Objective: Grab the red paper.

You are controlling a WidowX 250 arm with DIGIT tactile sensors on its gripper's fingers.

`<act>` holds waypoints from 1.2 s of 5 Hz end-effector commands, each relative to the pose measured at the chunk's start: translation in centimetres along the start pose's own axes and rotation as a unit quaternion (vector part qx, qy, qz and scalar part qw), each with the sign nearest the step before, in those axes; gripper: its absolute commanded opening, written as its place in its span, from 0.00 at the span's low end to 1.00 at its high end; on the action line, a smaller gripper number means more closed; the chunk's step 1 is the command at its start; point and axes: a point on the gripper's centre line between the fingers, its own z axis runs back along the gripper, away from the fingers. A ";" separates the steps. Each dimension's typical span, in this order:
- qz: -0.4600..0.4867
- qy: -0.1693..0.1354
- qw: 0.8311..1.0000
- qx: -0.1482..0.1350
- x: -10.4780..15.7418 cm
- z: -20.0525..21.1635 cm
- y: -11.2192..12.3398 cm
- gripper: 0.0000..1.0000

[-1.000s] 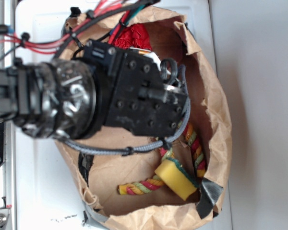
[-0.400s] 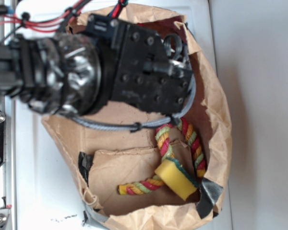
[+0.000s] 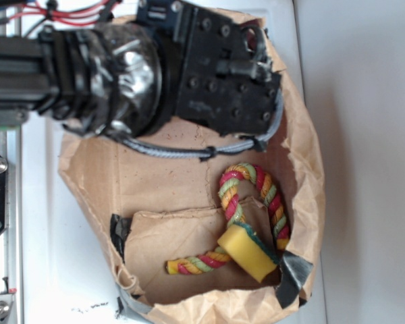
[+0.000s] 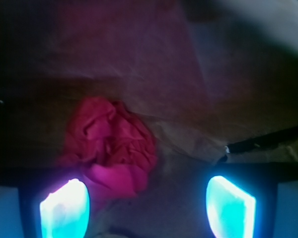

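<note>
In the wrist view the red paper [image 4: 111,144], a wrinkled wad, lies on the brown floor of the paper bag [image 4: 203,99], just ahead of my left finger. My gripper [image 4: 148,208] is open, its two glowing pads [image 4: 65,210] wide apart, and nothing sits between them. The wad is nearer the left pad than the right one. From the exterior view the red paper is hidden under the black gripper body [image 3: 219,74], which hovers over the top end of the bag [image 3: 304,169].
A red-yellow-green rope toy [image 3: 250,202] with a yellow sponge piece [image 3: 246,251] lies in the lower part of the bag. Black tape patches [image 3: 293,273] sit on the bag's lower rim. A white surface [image 3: 364,162] surrounds the bag; a metal rail [image 3: 0,223] runs along the left.
My arm has moved toward the top of the exterior view, over the bag's upper end. It now covers the red paper that showed a second ago, and more of the rope toy is uncovered.
</note>
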 end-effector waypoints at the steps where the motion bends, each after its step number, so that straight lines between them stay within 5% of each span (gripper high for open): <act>1: 0.043 -0.001 0.999 -0.008 1.9 0.4 -0.5 1.00; 6: 0.066 0.009 0.998 0.018 2.6 -0.6 -2.2 1.00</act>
